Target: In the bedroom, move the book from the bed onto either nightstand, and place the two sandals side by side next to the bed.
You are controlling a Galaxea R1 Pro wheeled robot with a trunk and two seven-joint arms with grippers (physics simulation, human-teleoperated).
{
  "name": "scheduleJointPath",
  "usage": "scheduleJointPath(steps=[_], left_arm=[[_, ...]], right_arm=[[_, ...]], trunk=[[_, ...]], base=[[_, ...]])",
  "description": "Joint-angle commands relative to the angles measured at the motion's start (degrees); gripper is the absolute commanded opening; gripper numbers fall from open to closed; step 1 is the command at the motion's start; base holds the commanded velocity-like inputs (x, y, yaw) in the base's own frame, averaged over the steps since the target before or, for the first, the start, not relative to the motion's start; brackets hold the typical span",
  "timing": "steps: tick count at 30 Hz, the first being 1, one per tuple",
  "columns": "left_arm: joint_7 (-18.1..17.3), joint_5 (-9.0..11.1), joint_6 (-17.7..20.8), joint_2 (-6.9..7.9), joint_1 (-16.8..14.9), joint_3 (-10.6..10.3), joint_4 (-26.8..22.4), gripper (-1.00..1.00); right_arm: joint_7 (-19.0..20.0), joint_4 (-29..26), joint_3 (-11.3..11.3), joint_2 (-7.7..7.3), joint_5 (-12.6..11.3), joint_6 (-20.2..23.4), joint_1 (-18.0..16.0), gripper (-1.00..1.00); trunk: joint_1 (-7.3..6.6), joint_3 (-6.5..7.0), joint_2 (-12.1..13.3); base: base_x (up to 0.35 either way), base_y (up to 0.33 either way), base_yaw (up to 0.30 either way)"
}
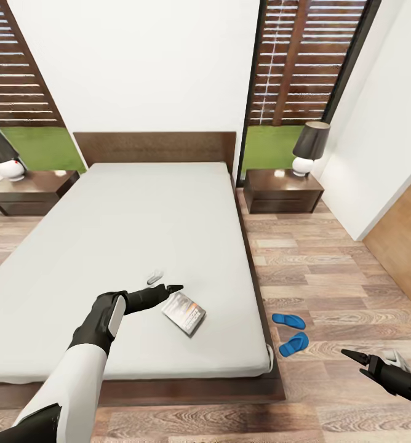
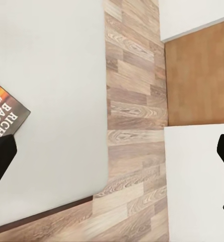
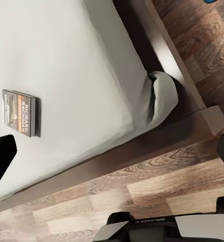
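The bedroom has white walls, a wood plank floor [image 1: 328, 258] and tall dark-framed windows [image 1: 291, 80] that show grass and a slatted fence. The bed [image 1: 119, 246], a white mattress on a dark brown frame with a flat headboard, fills the middle of the head view. A dark nightstand stands at each side of its head: the one at the view's right [image 1: 282, 191] carries a lamp with a dark shade [image 1: 310, 147], and the one at the view's left [image 1: 30, 191] carries a like lamp. Both nightstands have their drawer fronts closed, and nothing but the lamps stands on their tops. The book [image 1: 184, 312] lies flat on the mattress near the foot of the bed, toward the view's right edge, its dark cover with the orange band facing up. The two sandals [image 1: 290, 332] lie on the floor just beside the bed's right side, near its foot, close together but at an angle to each other. The left gripper [image 1: 159, 282] hovers over the mattress just beside the book, its jaws spread wide and empty. The right gripper [image 1: 368, 357] hangs above the floor to the right of the sandals, well apart from them, its jaws also wide and holding nothing.
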Motion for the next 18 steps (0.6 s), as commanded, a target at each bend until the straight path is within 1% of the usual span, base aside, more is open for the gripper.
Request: scheduleJointPath(steps=[1, 9, 15, 18], left_arm=[[-0.2, -0.1, 0.5, -0.08, -0.1, 0.3, 0.0, 1.00], [-0.2, 0.0, 0.5, -0.08, -0.1, 0.3, 0.0, 1.00], [-0.2, 0.0, 0.5, -0.07, -0.1, 0.3, 0.0, 1.00], [-0.2, 0.1, 0.5, -0.02, -0.1, 0.3, 0.0, 1.00]], right_arm=[[0.1, 0.0, -0.1, -0.02, -0.2, 0.2, 0.0, 1.00], [0.0, 0.1, -0.2, -0.05, -0.2, -0.8, 0.0, 1.00], [0.1, 0.1, -0.1, -0.04, -0.2, -1.1, 0.0, 1.00], [0.0, 0.1, -0.1, -0.02, -0.2, -1.1, 0.0, 1.00]], trunk=[[0.03, -0.19, -0.1], [0.03, -0.91, -0.1], [0.03, -1.45, -0.1], [0.03, -1.72, -0.1]], base=[[0.000, 0.000, 0.000], [0.010, 0.000, 0.000], [0.203, 0.000, 0.000], [0.079, 0.000, 0.000]])
